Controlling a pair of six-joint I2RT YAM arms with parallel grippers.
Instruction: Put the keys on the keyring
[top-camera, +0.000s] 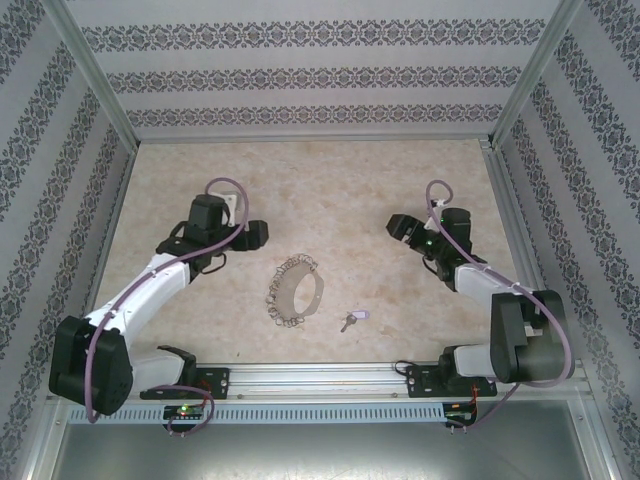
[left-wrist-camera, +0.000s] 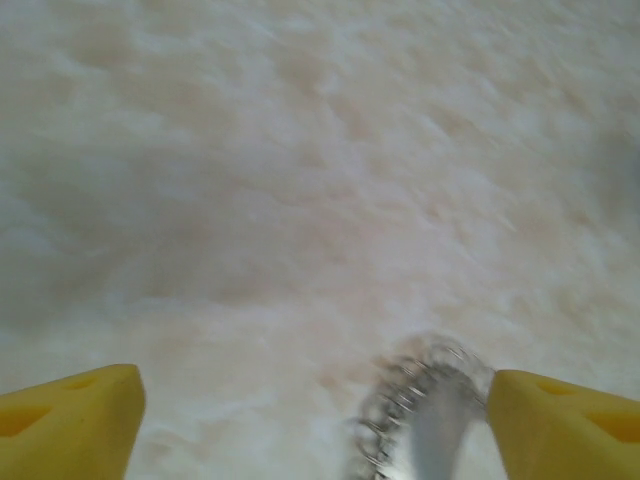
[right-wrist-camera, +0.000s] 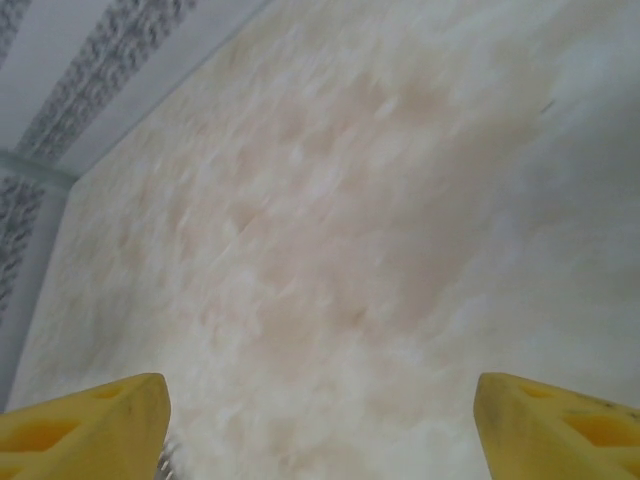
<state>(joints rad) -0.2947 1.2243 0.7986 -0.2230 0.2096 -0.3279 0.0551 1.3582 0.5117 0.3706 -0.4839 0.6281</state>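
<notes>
The keyring (top-camera: 297, 290), a thin grey-beige hoop fringed with silvery bits, lies on the table's middle front. To its right lies the small dark key with a pale lilac tag (top-camera: 352, 319). My left gripper (top-camera: 255, 235) hovers up and left of the ring. In the left wrist view the gripper (left-wrist-camera: 315, 430) is open, and the blurred ring (left-wrist-camera: 425, 400) lies below, close to the right yellow finger (left-wrist-camera: 565, 425). My right gripper (top-camera: 398, 228) is up and right of the key. Seen from its wrist, it (right-wrist-camera: 320, 430) is open over bare table.
The marbled beige table (top-camera: 320, 190) is walled by patterned panels on three sides. An aluminium rail (top-camera: 320, 378) carrying both arm bases runs along the near edge. A silvery speck (right-wrist-camera: 165, 462) shows by the right gripper's left finger.
</notes>
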